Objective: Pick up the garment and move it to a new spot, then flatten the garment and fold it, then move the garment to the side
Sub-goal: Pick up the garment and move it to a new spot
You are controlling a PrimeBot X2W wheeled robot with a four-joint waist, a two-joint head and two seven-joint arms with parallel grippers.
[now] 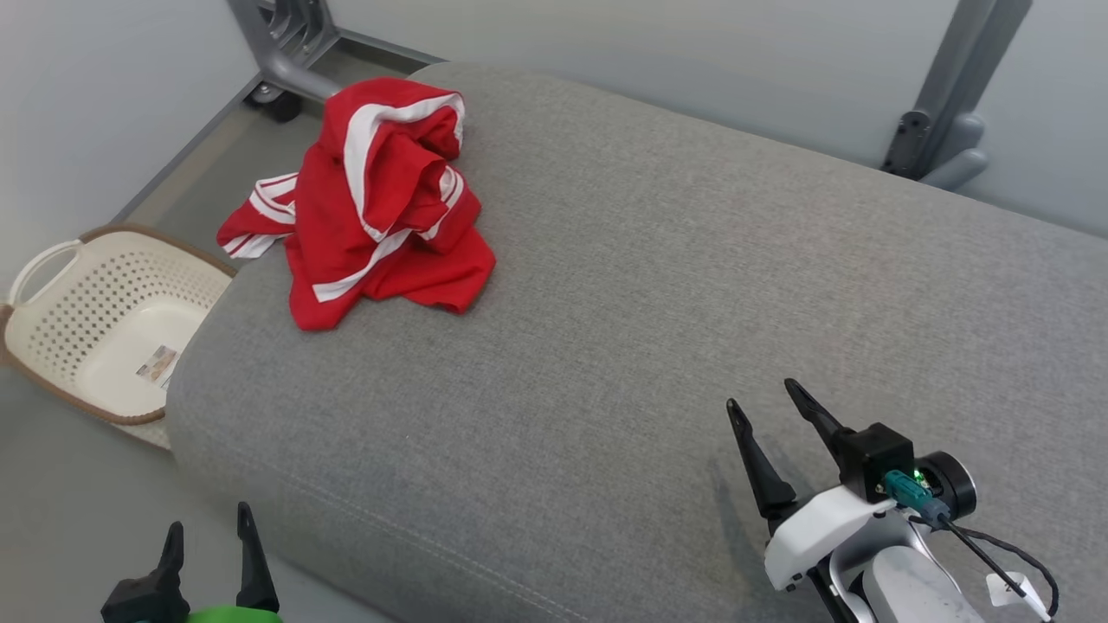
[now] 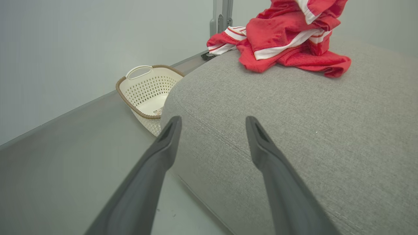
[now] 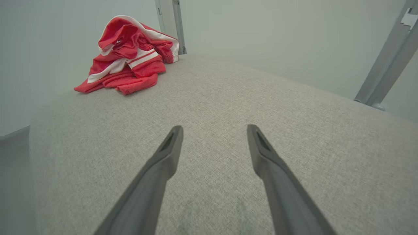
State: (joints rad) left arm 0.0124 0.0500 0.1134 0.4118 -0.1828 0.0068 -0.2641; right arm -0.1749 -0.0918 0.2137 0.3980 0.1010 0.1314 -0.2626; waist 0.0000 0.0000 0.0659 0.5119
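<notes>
Garment (image 1: 381, 208) was bright red with white stripes and bands, pretty loud. Cushion (image 1: 649, 303) was a flecked mid-grey weave. Basket (image 1: 61, 324) was cream, dotted all over with little holes, with brown trim round the rim. Right gripper (image 1: 763, 395) had black fingers, a white shell and a teal plug. Left gripper (image 1: 210, 519) was black too, with a lime-green bit.

The left gripper (image 1: 210, 522) sits at the lower left, jaws spread wide. The right gripper (image 1: 763, 396), lower right, is likewise spread and empty.
</notes>
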